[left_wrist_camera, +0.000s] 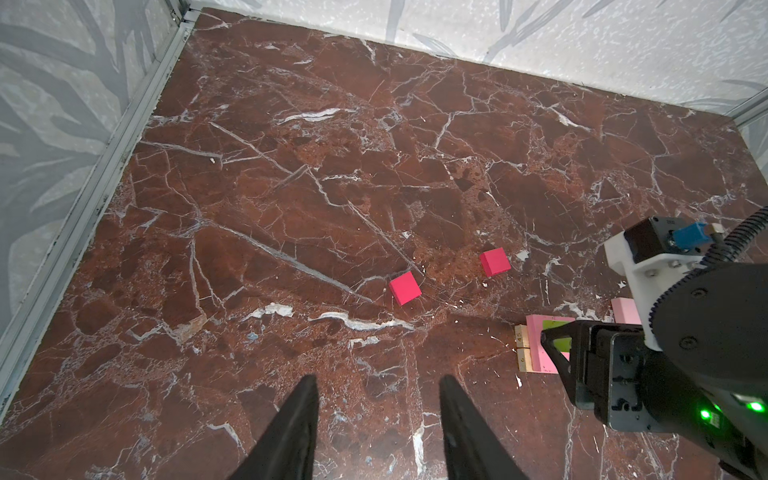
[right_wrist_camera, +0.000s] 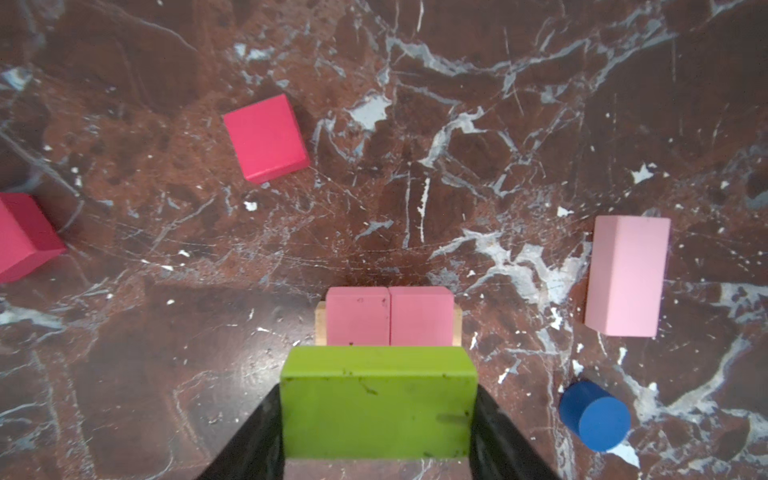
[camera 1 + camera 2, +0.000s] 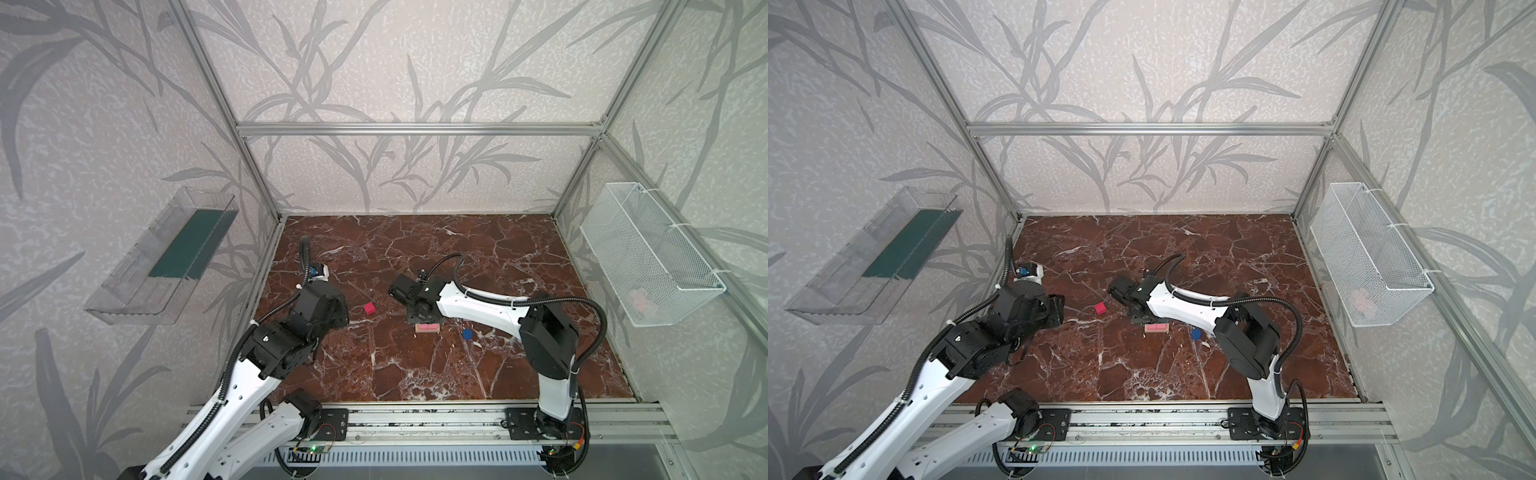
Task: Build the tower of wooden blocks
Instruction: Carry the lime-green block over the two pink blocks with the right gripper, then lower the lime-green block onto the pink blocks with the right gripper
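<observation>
A lime-green wooden bar (image 2: 376,411) is clamped by its ends between the jaws of the right gripper (image 2: 377,397), low in the middle of the right wrist view, with its long axis lying across the frame. Just above it in the frame, and partly covered by it, two pink wooden bars (image 2: 388,316) are seen side by side on two plain tan wooden bars (image 2: 320,326). The seam between the pink pair runs up the frame, so the green bar is held crosswise to them. Whether it rests on them or hangs above cannot be told. The left gripper (image 1: 378,380) is held part open and empty over the red marble tabletop (image 1: 249,208), well apart from those bars, so the right arm is judged the nearer.
</observation>
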### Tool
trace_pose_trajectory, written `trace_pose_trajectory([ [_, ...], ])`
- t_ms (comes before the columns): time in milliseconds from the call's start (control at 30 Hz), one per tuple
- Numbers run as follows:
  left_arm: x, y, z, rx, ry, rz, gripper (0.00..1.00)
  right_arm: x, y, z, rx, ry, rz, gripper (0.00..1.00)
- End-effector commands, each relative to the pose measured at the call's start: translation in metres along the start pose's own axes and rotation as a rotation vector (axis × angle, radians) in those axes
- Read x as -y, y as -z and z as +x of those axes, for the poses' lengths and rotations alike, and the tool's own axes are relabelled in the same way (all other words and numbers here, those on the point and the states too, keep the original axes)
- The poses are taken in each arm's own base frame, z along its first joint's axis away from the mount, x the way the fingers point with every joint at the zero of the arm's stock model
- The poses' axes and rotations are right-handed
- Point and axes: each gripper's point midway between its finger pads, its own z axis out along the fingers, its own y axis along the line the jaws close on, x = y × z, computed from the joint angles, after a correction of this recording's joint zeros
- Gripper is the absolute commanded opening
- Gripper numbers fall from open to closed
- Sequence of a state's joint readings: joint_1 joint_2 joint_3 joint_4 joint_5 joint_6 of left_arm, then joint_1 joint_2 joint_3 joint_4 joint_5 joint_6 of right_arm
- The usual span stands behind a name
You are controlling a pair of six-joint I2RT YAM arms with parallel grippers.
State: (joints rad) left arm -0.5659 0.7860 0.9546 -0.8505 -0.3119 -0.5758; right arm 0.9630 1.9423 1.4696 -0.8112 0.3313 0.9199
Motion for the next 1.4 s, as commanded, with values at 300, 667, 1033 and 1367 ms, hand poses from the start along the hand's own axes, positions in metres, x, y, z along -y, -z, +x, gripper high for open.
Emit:
trace_pose_trajectory([
  [300, -0.003, -0.004, 0.004, -0.013, -0.001, -0.011, 0.47, 0.001, 0.000, 0.002, -0.005, -0.050, -0.011, 0.55],
  [667, -0.003, -0.005, 0.003, -0.013, 0.004, -0.011, 0.47, 0.007, -0.005, 0.006, -0.013, -0.045, 0.021, 0.56],
  [1033, -0.004, -0.006, 0.004, -0.018, 0.006, -0.011, 0.47, 0.010, -0.012, 0.010, -0.031, -0.041, 0.038, 0.56],
  [1367, -0.004, -0.007, 0.005, -0.020, 0.007, -0.011, 0.47, 0.012, -0.016, 0.011, -0.040, -0.045, 0.039, 0.56],
])
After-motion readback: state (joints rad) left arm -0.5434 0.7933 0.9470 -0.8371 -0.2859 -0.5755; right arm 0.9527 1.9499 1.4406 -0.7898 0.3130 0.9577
